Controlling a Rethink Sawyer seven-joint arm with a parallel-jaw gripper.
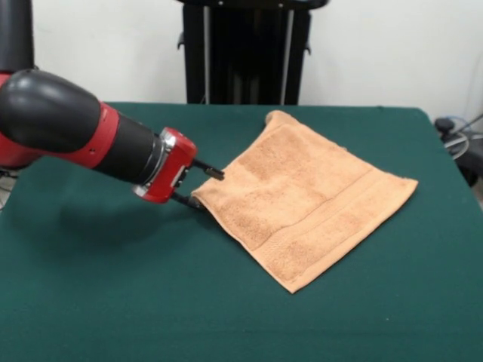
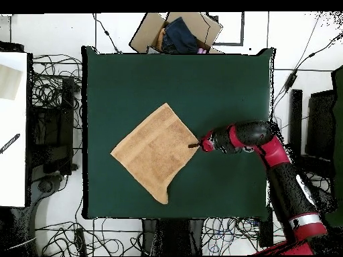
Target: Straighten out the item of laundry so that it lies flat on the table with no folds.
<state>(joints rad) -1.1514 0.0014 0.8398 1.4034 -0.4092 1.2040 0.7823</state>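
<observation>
One peach-orange towel [image 1: 302, 207] just beside the gripper [image 1: 204, 187], one dark green table [image 1: 113, 302] beneath it, one red and black arm [image 1: 83, 132] behind it, one cardboard box [image 2: 175, 32] beyond the table's near edge

A big table [image 1: 90, 302] with a dark green top stood in the room. Its top looked soft, like felt. One thing lay on it, a peach-orange towel [image 1: 302, 200]. The towel was spread out almost flat, turned so its corners pointed like a diamond. It lay a little off the middle of the table, with green showing on every side. Woven stripes ran close to one edge of the towel. One corner, the one nearest the far edge of the table, was bunched up a little and did not lie flat.
</observation>
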